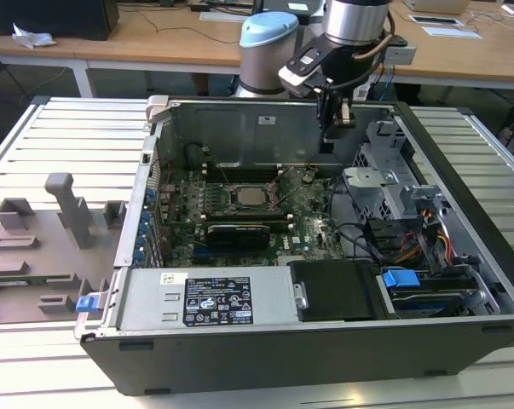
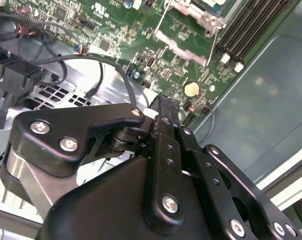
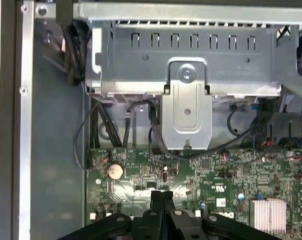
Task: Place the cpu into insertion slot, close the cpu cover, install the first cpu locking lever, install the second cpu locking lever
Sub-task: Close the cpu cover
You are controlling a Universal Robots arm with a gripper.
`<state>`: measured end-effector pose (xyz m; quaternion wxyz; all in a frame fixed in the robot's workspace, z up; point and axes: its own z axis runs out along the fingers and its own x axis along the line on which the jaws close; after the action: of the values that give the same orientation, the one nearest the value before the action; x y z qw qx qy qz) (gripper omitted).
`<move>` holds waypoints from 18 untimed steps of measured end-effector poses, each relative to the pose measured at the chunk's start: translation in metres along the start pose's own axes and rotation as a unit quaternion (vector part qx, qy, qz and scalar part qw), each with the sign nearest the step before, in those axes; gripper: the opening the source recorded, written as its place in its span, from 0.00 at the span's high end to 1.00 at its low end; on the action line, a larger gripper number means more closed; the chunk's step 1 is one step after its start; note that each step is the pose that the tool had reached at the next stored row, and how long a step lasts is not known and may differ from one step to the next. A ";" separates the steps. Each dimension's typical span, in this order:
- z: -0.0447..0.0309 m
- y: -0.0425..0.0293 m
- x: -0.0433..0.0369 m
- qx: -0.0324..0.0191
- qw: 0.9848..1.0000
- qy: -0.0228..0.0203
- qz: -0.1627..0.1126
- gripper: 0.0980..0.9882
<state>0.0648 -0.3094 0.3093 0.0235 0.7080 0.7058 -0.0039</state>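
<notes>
The cpu (image 1: 250, 196), a pale silver square, lies in the insertion slot (image 1: 248, 209) on the green motherboard (image 1: 308, 213). The silver cpu cover (image 1: 233, 198) frames it. A corner of that silver frame (image 2: 206, 19) appears in the second wrist view, with two thin wire levers (image 2: 214, 45) standing free of the board beside it. My gripper (image 1: 334, 136) hangs above the board, off to the exterior view's right of the slot and near the drive cage. Both wrist views show its black fingertips (image 3: 162, 196) pressed together with nothing between them.
A metal drive cage (image 1: 384, 183) with cables stands to the exterior view's right of the gripper. The power supply box (image 1: 205, 298) lines the case's near side. A coin battery (image 3: 114, 170) and black memory slots (image 2: 251, 25) sit on the board. A grey fixture tray (image 1: 43, 247) lies outside the case.
</notes>
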 end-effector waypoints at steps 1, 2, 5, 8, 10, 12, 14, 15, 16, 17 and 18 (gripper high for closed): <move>0.0001 0.0040 0.0000 0.000 1.000 0.000 0.000 0.99; 0.0003 0.0060 0.0001 0.000 1.000 0.000 0.000 0.99; 0.0002 0.0065 0.0000 0.000 1.000 0.000 0.000 0.99; 0.0012 0.0065 0.0001 0.000 1.000 0.000 0.000 0.99; 0.0023 0.0065 0.0001 0.000 1.000 0.000 0.000 0.99; 0.0030 0.0066 0.0001 0.000 1.000 0.000 0.000 0.99; 0.0050 0.0066 0.0002 0.000 1.000 0.000 0.000 0.99; 0.0058 0.0066 0.0002 0.000 1.000 0.000 0.000 0.99; 0.0077 0.0066 0.0003 0.000 1.000 0.000 0.000 0.99; 0.0097 0.0066 0.0004 0.000 1.000 0.000 0.000 0.99; 0.0111 0.0065 0.0005 0.000 1.000 0.000 0.000 0.99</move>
<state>0.0716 -0.3094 0.2984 0.0232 0.7080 0.7058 -0.0042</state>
